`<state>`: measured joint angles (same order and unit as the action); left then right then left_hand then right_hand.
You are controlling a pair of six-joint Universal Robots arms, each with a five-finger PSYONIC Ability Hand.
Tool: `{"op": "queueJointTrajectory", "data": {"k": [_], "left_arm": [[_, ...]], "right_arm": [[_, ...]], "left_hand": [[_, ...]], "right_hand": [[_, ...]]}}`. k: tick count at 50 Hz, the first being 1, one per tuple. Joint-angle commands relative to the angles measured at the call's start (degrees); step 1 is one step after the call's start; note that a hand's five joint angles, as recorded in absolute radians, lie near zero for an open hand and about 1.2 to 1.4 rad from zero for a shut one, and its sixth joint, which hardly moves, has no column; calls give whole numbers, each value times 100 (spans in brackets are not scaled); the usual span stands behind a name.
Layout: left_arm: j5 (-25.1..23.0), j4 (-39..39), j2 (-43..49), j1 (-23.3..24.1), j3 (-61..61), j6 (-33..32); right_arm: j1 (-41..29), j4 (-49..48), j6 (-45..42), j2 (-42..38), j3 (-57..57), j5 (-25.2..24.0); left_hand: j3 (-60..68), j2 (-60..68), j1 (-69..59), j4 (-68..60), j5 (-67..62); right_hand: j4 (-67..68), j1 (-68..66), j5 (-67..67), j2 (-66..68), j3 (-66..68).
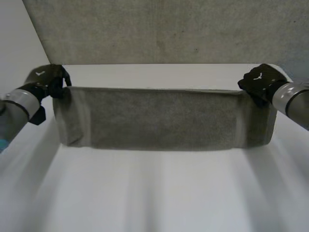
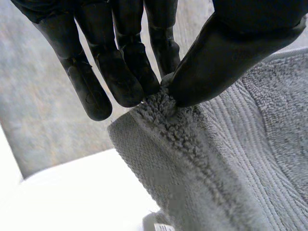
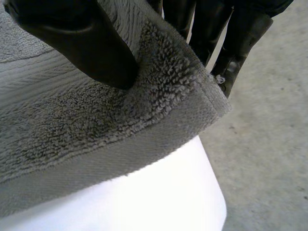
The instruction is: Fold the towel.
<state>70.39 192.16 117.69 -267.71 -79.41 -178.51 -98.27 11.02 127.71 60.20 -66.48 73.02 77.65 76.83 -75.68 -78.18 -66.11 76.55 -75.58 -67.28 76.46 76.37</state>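
A grey terry towel (image 1: 164,118) hangs stretched above the white table (image 1: 154,193), held up by its two top corners. My left hand (image 1: 48,79) is at the towel's top left corner. In the left wrist view its fingers (image 2: 120,72) and thumb pinch the corner of the towel (image 2: 202,163). My right hand (image 1: 260,83) is at the top right corner. In the right wrist view its thumb (image 3: 91,48) presses the towel (image 3: 96,125) against the fingers behind it. The lower edge hangs near the table surface.
A grey concrete floor (image 1: 159,29) lies beyond the table's far edge. The table's rounded far corner (image 3: 207,192) shows under the right hand. White table surface spreads in front of the towel.
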Motion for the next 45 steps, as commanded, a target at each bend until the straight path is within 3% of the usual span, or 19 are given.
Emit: {"op": "queueJointTrajectory", "data": {"k": [1, 8, 10, 11, 12, 13, 14, 15, 16, 17, 26, 34, 39, 45], "left_arm": [[168, -363, 1035, 123, 1057, 1], [361, -556, 1572, 263, 1612, -95], [405, -583, 1670, 272, 1683, -175], [449, -583, 1740, 281, 1727, -253], [449, -583, 1740, 281, 1727, -254], [475, -583, 1801, 299, 1762, -324], [502, -583, 1845, 307, 1788, -403], [502, -583, 1846, 308, 1789, -403], [519, -583, 1881, 325, 1815, -464], [554, -583, 1898, 351, 1841, -509], [555, -548, 1890, 369, 2228, -535], [502, -556, 1688, 360, 2580, -544], [493, -662, 1327, 308, 2316, -483], [370, -847, 440, 255, 989, -500]], "right_arm": [[-131, -100, 17, -991, 811, 28], [-184, -398, 61, -1616, 1321, 55], [-202, -504, 69, -1740, 1410, 72], [-202, -609, 78, -1862, 1488, 81], [-210, -714, 96, -1968, 1541, 107], [-210, -715, 96, -1969, 1542, 107], [-210, -811, 96, -2030, 1577, 134], [-210, -812, 96, -2030, 1577, 134], [-237, -916, 105, -2074, 1603, 186], [-254, -1031, 113, -2092, 1621, 256], [-290, -1269, 632, -1846, 1612, 635], [-272, -1243, 1528, -976, 1129, 740], [-210, -1243, 1722, -299, 391, 731], [-193, -1216, 1739, 466, -796, 670]], "left_hand": [[235, 317, -432, -182, -389], [235, 317, -432, -182, -389], [235, 317, -432, -182, -389], [-829, -747, 631, 882, 675], [-839, -758, 642, 893, 685], [-3387, -3306, 3190, 3441, 3233], [-5128, -5046, 4930, 5181, 4974], [-5146, -5064, 4948, 5199, 4992], [-6128, -6046, 5931, 6181, 5974], [-6704, -6622, 6507, 6757, 6550], [-6677, -6595, 6479, 6730, 6522], [-6677, -6595, 6479, 6730, 6522], [-6693, -6611, 6496, 6746, 6539], [-6677, -6595, 6479, 6730, 6522]], "right_hand": [[345, -442, -272, 354, 363], [252, -348, -179, 260, 269], [-540, 444, 613, -531, -522], [-2155, 2059, 2228, -2147, -2138], [-3837, 3741, 3910, -3828, -3819], [-3854, 3758, 3927, -3845, -3836], [-5253, 5157, 5326, -5244, -5235], [-5267, 5171, 5340, -5258, -5249], [-6649, 6553, 6722, -6640, -6631], [-6655, 6558, 6727, -6646, -6637], [-6655, 6558, 6727, -6646, -6637], [-6655, 6558, 6727, -6646, -6637], [-6655, 6558, 6727, -6646, -6637], [-6655, 6558, 6727, -6646, -6637]]}}
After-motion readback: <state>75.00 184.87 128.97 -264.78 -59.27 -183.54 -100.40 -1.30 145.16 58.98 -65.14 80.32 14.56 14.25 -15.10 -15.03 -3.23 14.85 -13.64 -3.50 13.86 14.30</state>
